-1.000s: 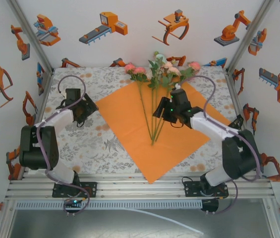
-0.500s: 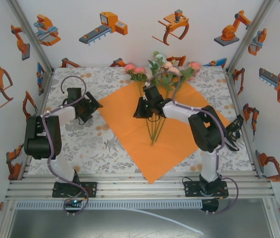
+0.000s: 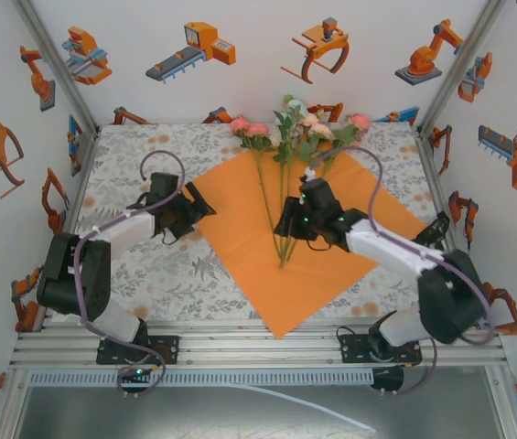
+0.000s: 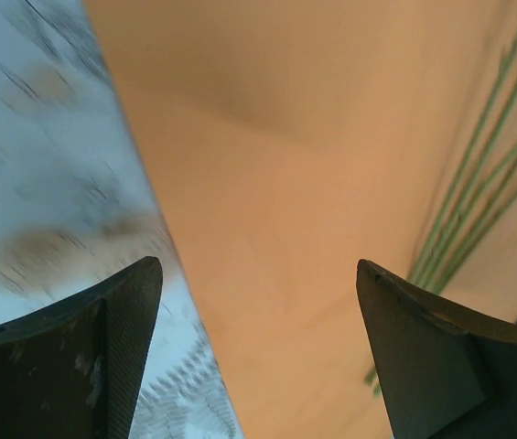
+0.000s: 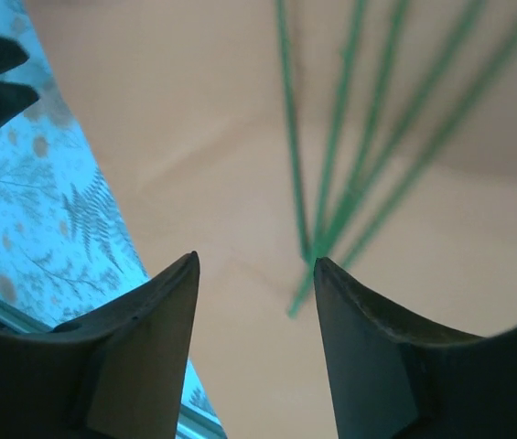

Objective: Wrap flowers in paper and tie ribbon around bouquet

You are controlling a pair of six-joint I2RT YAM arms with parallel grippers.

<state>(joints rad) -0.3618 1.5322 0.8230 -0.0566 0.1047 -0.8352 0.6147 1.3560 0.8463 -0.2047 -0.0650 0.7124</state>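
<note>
The orange paper (image 3: 240, 233) lies flat on the surface (image 3: 180, 270). The flowers (image 3: 284, 155) lie on it with their heads past its 12 o'clock side and their stems running toward 6 o'clock to its middle. The left claw (image 3: 205, 206) sits at the paper's 9 o'clock corner with its fingers apart astride the paper's edge, gripping nothing. The right claw (image 3: 287, 229) reaches in from 4 o'clock, its fingers apart over the stem ends and clamped on nothing.

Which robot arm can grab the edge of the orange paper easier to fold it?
Probably left. The left tool is open right above the paper's left edge, where orange meets tablecloth. The right tool sits mid-sheet over the stems of the flowers, away from any edge.
</note>
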